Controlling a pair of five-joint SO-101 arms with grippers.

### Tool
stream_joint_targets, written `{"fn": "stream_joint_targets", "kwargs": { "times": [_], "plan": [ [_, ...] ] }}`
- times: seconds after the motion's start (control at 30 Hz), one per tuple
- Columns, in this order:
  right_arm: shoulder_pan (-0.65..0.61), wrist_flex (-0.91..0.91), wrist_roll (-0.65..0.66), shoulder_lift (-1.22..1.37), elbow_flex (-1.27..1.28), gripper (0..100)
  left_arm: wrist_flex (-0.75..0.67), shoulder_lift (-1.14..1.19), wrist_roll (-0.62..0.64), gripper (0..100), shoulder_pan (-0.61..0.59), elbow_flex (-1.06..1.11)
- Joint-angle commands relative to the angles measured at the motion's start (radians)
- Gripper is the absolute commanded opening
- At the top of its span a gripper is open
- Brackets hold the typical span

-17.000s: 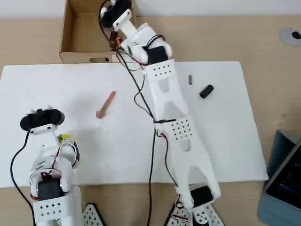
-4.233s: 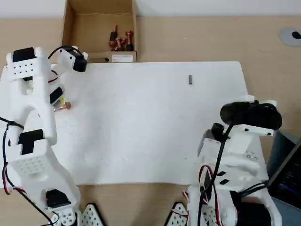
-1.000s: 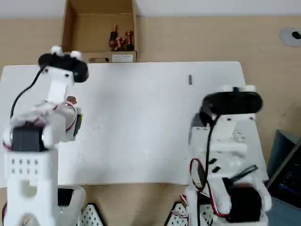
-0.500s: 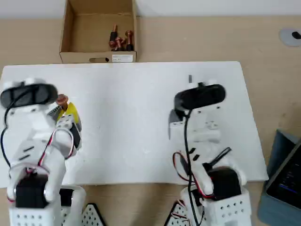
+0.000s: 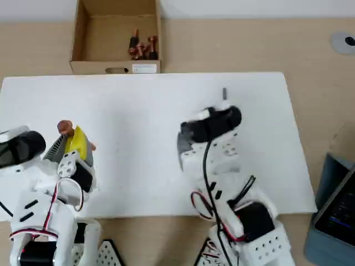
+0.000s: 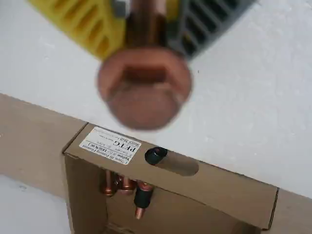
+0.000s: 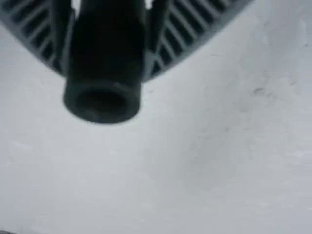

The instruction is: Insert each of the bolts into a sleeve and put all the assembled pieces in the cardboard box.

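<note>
Staging two parts for mating, short of the cardboard box (image 5: 102, 33).
My left gripper (image 6: 146, 29) pinches the bolt (image 6: 144, 87) by its shank, head protruding toward the box. My right gripper (image 7: 105, 44), farther from the box, clamps the sleeve (image 7: 103, 92) with its bore exposed, I judge to receive the bolt. Assembled pieces (image 5: 143, 47) lie inside the box.

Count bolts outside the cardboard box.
1. The copper bolt is shut in the left gripper's fingers, above the left part of the white mat. Parts of the mat are covered, so more may be hidden.
</note>
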Motion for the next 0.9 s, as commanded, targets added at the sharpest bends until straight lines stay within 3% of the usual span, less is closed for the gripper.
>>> {"fn": "stream_joint_targets", "kwargs": {
  "times": [0.0, 0.17, 0.37, 0.63, 0.87],
  "plan": [
    [-0.051, -0.026, 0.011, -0.105, 0.036, 0.9, -0.025, -0.015, 0.025, 0, 0.012, 0.003],
    [-0.108, -0.028, 0.086, -0.213, 0.114, 0.9, -0.026, -0.015, 0.183, 0, 0.035, 0.0],
    [-0.197, -0.028, 0.147, -0.278, 0.156, 0.9, -0.041, -0.015, 0.296, 0, 0.212, -0.002],
    [-0.308, -0.028, 0.21, -0.288, 0.188, 0.9, -0.166, -0.015, 0.313, 0, 0.356, -0.002],
    [-0.326, -0.028, 0.269, -0.288, 0.185, 0.9, -0.169, -0.015, 0.31, 0, 0.442, -0.002]
  ]
}}
